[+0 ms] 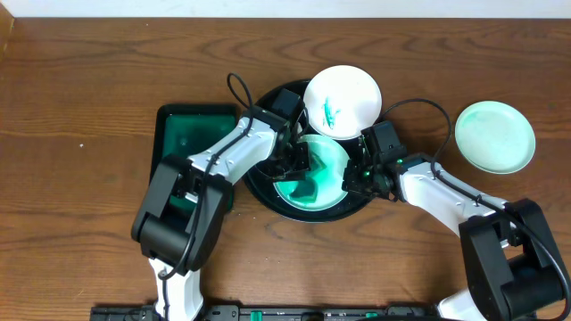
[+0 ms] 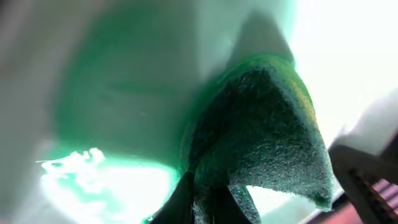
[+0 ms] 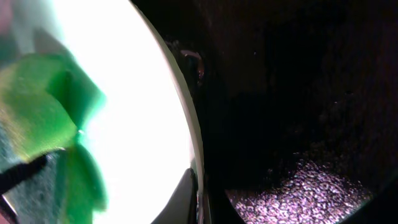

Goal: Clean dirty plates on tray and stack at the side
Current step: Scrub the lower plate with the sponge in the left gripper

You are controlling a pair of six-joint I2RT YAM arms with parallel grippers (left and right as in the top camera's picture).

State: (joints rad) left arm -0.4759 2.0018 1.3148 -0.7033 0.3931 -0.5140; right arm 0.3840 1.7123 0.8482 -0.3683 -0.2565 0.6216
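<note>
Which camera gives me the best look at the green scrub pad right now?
Left wrist: the scrub pad fills the frame, texture sharp. Overhead, the left gripper hides most of it above the mint plate. Right wrist shows it only as a blurred green shape beside glare.

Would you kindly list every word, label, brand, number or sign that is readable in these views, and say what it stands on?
None: no text can be read in any view.
The black tray, the white plate and smeared mint plate on it, the mint plate on the table, the green tray and the green scouring pad carry no lettering.
</note>
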